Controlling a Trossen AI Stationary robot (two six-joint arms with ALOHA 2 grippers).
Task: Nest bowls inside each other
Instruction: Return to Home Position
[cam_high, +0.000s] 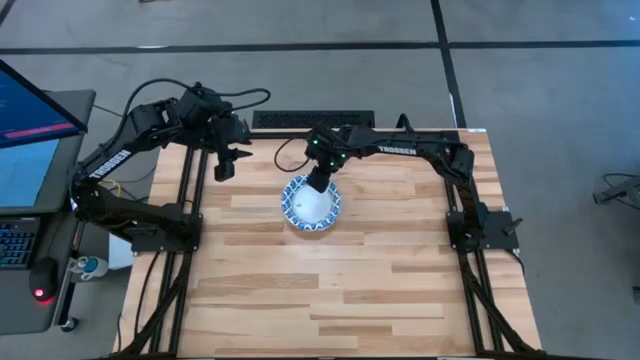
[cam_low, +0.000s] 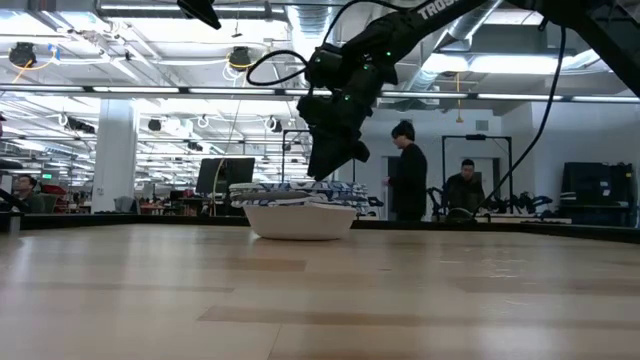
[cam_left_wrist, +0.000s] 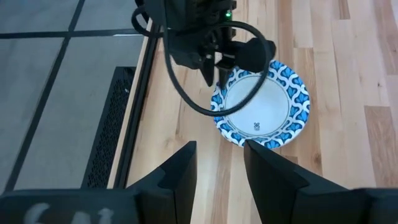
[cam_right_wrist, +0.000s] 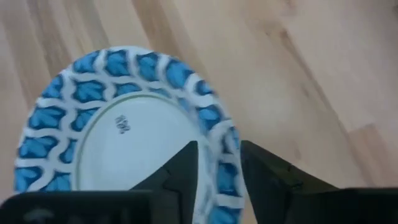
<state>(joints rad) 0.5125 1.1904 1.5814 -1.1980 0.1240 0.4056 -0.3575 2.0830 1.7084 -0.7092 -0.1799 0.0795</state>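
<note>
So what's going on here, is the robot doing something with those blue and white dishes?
The blue-and-white bowls sit nested in one stack on the wooden table, toward its far side. The right gripper hangs just above the stack's rim, fingers apart and holding nothing. The left gripper waits near the table's back-left corner, also open and empty. No loose bowl shows elsewhere, so the nesting looks done.

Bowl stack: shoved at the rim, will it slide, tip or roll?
Probably slides: the bowl stack sits low and wide on the smooth wooden table. Unlikely to roll, resting flat on its base. A push at the top rim, where the right gripper hovers, might shift upper bowls; their rims look loosely layered.
</note>
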